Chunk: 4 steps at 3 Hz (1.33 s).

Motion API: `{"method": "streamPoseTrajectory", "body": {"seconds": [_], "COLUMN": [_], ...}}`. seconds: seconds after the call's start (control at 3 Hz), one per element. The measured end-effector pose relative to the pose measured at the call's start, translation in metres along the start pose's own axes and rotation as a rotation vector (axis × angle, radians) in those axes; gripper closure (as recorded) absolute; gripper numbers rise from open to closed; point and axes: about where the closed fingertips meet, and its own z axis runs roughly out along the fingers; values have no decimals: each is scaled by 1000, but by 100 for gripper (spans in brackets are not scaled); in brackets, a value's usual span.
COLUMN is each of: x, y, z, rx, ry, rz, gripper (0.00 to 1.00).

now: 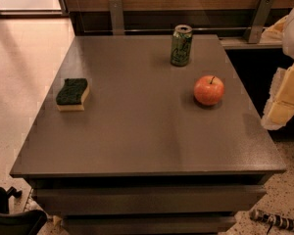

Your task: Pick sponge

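The sponge [72, 94] lies flat on the grey table [137, 131] near its left edge, dark green scouring side up over pale yellow foam. My gripper [283, 99] with pale yellow fingers hangs at the far right edge of the view, beyond the table's right side and far from the sponge. It holds nothing that I can see.
A green drink can [181, 45] stands upright at the back middle of the table. A red apple [208, 90] sits to the right of centre. A wooden wall with metal brackets runs behind. A dark chair part [10, 214] shows at bottom left.
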Motion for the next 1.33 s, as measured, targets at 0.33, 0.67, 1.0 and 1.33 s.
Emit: {"method": "streamPoseTrajectory", "body": {"seconds": [0.33, 0.67, 1.0, 1.33], "x": [0, -10, -48, -88], "y": [0, 0, 7, 15], "z": [0, 4, 22, 52], "rx": [0, 29, 77, 75], "ry": [0, -41, -155, -288], "rz": [0, 16, 81, 161], "gripper": [0, 0, 0, 0]}}
